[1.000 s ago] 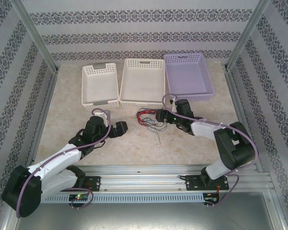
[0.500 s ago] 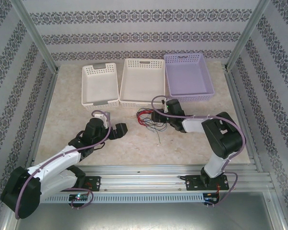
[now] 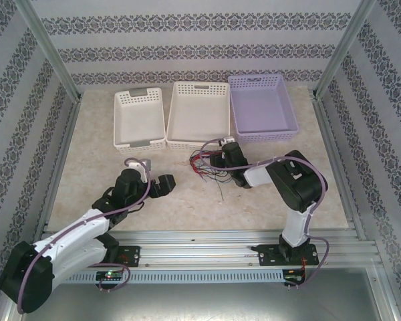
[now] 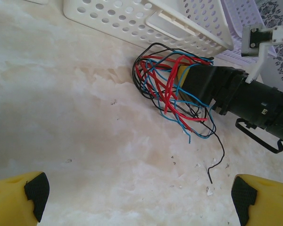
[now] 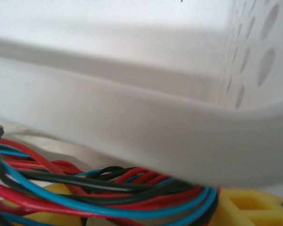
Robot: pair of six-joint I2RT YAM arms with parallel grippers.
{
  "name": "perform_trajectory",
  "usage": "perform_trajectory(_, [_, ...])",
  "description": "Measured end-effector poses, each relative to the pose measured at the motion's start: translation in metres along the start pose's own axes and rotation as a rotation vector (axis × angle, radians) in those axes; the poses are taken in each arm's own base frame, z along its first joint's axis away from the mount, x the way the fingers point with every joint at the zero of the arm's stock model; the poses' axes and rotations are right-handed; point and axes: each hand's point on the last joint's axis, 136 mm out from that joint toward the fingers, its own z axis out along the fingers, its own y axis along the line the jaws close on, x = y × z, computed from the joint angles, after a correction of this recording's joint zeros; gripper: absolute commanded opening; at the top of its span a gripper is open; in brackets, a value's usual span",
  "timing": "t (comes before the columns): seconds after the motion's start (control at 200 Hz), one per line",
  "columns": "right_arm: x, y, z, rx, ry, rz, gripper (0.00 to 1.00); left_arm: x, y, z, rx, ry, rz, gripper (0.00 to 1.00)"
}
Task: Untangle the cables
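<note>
Just behind the cables [image 3: 204, 166] sits a white basket [image 3: 190, 143].

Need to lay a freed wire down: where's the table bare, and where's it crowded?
Bare: the table between the left gripper, the cables and the near rail; the strip left of the left white basket; the patch between the purple basket and the right arm. Crowded: before the middle basket, where the right gripper meets the cables.

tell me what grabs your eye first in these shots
A bright tangle of red, blue and black cables lies mid-table, just in front of the middle white basket. The right gripper is nosed into it, while the left gripper sits apart, open, to its left.
</note>
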Motion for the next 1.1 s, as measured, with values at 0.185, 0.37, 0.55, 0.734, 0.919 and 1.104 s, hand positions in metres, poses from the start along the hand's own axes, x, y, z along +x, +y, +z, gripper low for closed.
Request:
perform_trajectory(0.185, [-0.006, 0.012, -0.004, -0.026, -0.071, -0.024, 0.30, 0.007, 0.005, -0.003, 0.000, 0.003, -0.009, 1.00])
perform_trajectory(0.37, [-0.013, 0.022, -0.010, -0.064, -0.110, -0.032, 0.12, 0.015, 0.010, -0.002, -0.009, 0.019, -0.029, 1.00])
perform_trajectory(0.55, [-0.017, 0.038, -0.027, -0.132, -0.135, -0.043, 0.07, 0.014, 0.006, -0.005, 0.010, 0.008, -0.027, 1.00])
perform_trajectory(0.734, [-0.025, 0.056, -0.045, -0.216, -0.157, -0.033, 0.25, 0.013, 0.004, -0.008, 0.024, -0.007, -0.028, 1.00])
perform_trajectory(0.919, [-0.019, 0.076, -0.046, -0.305, -0.056, 0.009, 0.56, 0.014, 0.003, -0.009, 0.029, -0.006, -0.033, 1.00])
perform_trajectory(1.104, [-0.007, 0.115, -0.064, -0.377, 0.028, 0.002, 0.70, 0.011, 0.001, -0.016, 0.035, -0.026, -0.038, 1.00])
